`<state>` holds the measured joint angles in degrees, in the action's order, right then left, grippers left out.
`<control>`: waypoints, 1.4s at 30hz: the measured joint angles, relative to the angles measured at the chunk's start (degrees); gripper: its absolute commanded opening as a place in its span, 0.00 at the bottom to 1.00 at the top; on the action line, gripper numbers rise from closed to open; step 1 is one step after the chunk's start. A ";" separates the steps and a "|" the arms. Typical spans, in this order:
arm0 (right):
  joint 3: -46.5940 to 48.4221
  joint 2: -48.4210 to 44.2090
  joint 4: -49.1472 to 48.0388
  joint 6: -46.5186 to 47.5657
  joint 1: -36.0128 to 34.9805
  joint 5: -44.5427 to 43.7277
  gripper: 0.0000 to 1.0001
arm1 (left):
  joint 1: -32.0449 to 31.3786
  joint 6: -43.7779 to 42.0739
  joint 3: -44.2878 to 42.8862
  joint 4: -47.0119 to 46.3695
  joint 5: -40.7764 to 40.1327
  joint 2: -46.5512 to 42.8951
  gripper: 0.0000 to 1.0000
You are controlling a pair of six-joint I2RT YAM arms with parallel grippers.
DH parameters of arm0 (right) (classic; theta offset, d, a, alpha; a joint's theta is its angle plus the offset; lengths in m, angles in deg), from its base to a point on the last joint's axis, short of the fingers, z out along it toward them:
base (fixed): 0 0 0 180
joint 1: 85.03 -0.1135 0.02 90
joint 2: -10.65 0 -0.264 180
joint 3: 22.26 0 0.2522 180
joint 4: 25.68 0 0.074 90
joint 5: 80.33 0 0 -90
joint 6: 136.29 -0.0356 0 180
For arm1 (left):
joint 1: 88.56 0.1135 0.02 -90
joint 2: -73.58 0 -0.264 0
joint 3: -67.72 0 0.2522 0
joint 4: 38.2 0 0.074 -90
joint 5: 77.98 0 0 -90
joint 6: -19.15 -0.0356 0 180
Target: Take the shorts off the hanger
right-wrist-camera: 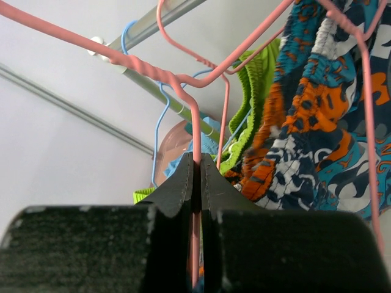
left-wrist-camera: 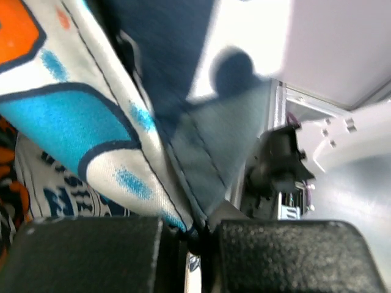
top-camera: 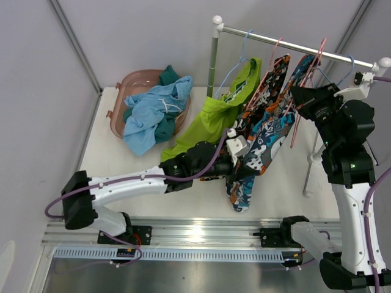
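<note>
The blue-white-orange cartoon print shorts (top-camera: 269,137) hang from a pink hanger (top-camera: 294,135) on the rail. My left gripper (top-camera: 242,162) is shut on their lower edge; in the left wrist view the fabric (left-wrist-camera: 79,140) is pinched between the pads (left-wrist-camera: 195,235). My right gripper (top-camera: 302,97) is shut on the pink hanger's wire (right-wrist-camera: 194,131), with the jaws (right-wrist-camera: 197,168) closed around it. The black-orange-white print shorts (top-camera: 272,76) and the lime green shorts (top-camera: 211,119) hang further left. The light blue (top-camera: 149,113) and dark teal (top-camera: 168,76) shorts lie in a basket.
The pink basket (top-camera: 131,79) stands at the table's back left. The rack's rail (top-camera: 293,46) runs across the back on a left post (top-camera: 212,61) and a right post (top-camera: 311,165). Empty blue hangers (right-wrist-camera: 156,131) hang on it. Grey walls close both sides.
</note>
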<state>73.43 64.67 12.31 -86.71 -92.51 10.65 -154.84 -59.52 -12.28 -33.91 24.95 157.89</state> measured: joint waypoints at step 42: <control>8.50 7.76 10.36 -0.96 7.19 8.44 0.00 | -42.38 -10.23 -17.55 27.26 -58.80 -3.32 0.00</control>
<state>81.93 72.43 22.67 -87.68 -85.32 19.08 -197.23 -69.75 -29.83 -6.66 -33.84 154.57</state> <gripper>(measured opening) 0.038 0.039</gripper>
